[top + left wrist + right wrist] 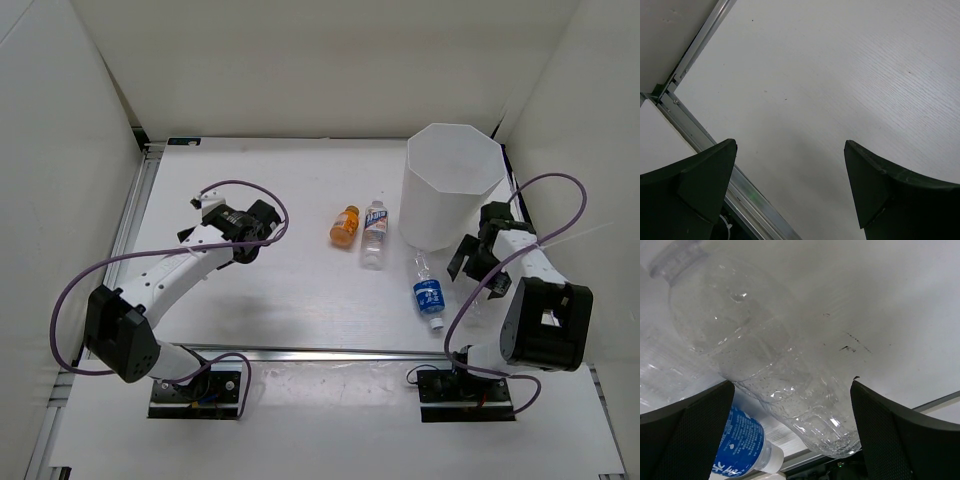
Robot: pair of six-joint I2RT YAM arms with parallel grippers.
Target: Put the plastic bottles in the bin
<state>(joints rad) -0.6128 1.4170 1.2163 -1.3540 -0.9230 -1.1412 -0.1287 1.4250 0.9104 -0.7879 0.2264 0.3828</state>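
White table [300,310]: left hand [790,147] spread high, right hand [791,386] spread astride clear bottle [760,340].

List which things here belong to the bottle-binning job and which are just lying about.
Job: orange bottle, white-and-orange-label bottle, blue-label bottle, plain clear bottle, white bin.
Not part of it: purple cables, metal rail.

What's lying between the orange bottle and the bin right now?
The labelled bottle lies on the table beside the orange bottle, on the side facing the bin. Nothing else visible stands between them.
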